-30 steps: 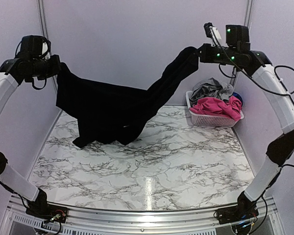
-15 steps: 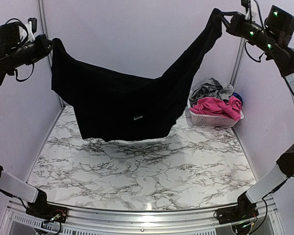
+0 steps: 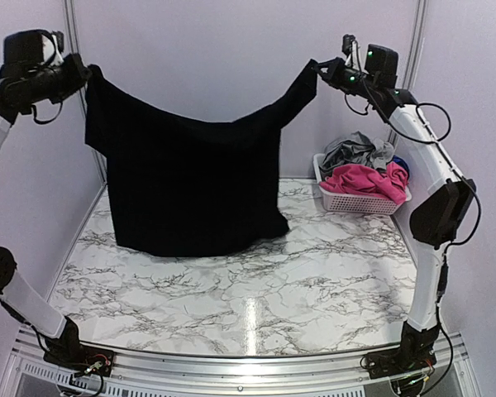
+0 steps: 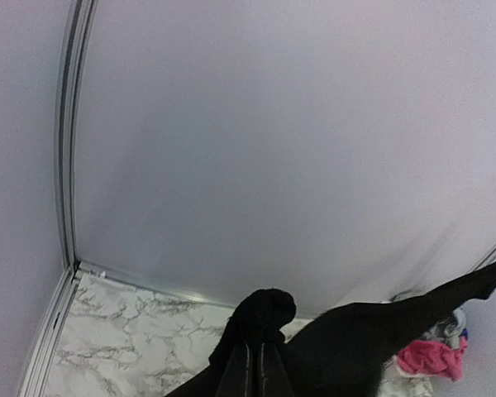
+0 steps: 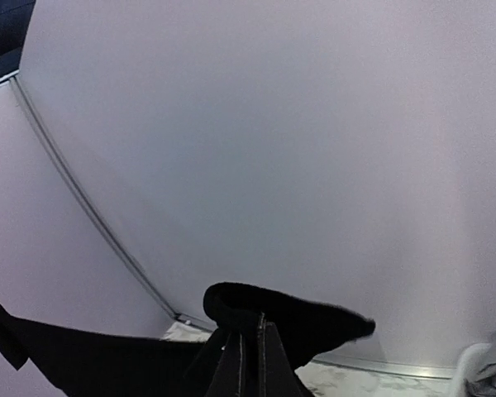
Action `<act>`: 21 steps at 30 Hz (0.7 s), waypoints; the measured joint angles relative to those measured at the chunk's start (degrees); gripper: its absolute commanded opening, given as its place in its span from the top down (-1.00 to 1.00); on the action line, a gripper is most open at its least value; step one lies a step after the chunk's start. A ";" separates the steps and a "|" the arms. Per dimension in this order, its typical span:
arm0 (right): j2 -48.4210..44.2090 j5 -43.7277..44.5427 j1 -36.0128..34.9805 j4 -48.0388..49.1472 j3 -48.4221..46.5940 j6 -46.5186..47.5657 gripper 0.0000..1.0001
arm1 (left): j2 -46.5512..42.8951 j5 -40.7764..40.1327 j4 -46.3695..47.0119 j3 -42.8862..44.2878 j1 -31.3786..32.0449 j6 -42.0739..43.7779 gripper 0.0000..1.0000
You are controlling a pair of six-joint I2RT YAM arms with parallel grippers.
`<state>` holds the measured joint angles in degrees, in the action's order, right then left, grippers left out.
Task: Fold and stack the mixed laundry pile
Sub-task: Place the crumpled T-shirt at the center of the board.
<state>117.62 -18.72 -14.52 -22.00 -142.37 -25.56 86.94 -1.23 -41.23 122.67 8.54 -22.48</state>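
Hanging as a wide sheet, the large black cloth [image 3: 190, 190] is stretched in the air between the two grippers, with its top edge sagging a little in the middle. The left gripper [image 3: 84, 73] is pinched tight on one upper corner, and the right gripper [image 3: 317, 68] is clamped on the other corner, which is pulled out into a narrow point. Each wrist view shows the fingers pressed together with a bunch of black fabric at their tips. Below both grippers the cloth falls nearly flat, and its lower hem comes close to the marble table [image 3: 314, 281]; I cannot tell if it touches.

Below the right gripper and further to its outer side stands the white lattice basket [image 3: 360, 204], well apart from the cloth. Inside it lie the bright pink piece [image 3: 360, 179], the grey trousers [image 3: 355, 149] behind it, and a small part of the dark blue piece [image 3: 401, 165] at the far corner.

In my judgement the task is at its early part. No folded garment and no stack shows in any view. The black cloth is only spread open and is not yet laid down, so its folding remains to be done, and after it at least three pieces in the basket wait for the same work.
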 measured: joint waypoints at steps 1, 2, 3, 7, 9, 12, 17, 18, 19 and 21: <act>0.96 -1.51 -0.87 1.60 0.00 -1.38 1.00 | -0.72 0.52 0.22 0.68 -0.13 -0.04 1.00; 1.49 -2.64 -1.73 2.84 0.00 -3.10 1.00 | -2.56 2.16 1.36 1.05 -0.28 -0.15 1.00; 1.84 -4.09 -2.71 4.17 0.00 -4.81 1.00 | -4.87 3.96 2.23 1.14 -0.31 -0.33 1.00; 1.44 -8.74 -4.83 9.62 -0.02 -9.42 1.00 | -12.57 11.32 5.22 1.03 -0.15 -1.73 1.00; 0.98 -9.90 -3.85 11.21 0.26 -10.78 1.00 | -15.80 13.92 7.26 -0.85 1.44 -2.84 1.00; 1.27 -10.82 0.02 12.02 0.92 -11.87 0.40 | -18.71 14.51 10.08 -7.76 10.19 -3.17 1.00; 8.87 -12.96 5.51 8.33 -3.34 -11.87 -0.93 | -10.88 11.65 11.87 -18.53 27.52 -3.08 0.62; 9.77 -13.11 5.81 6.38 -2.45 -11.17 -0.97 | -7.30 11.10 12.04 -19.47 29.97 -3.04 0.15; 9.90 -13.18 5.88 4.52 0.17 -10.14 -0.97 | -4.00 10.84 12.20 -20.13 31.47 -3.02 -0.33; 7.87 -13.11 5.49 1.73 8.90 -7.39 -0.97 | 4.22 10.91 12.15 -21.55 33.99 -2.73 -0.96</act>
<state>125.49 -31.83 -9.04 -20.27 -133.47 -32.95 91.15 9.67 -29.08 101.12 42.52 -25.21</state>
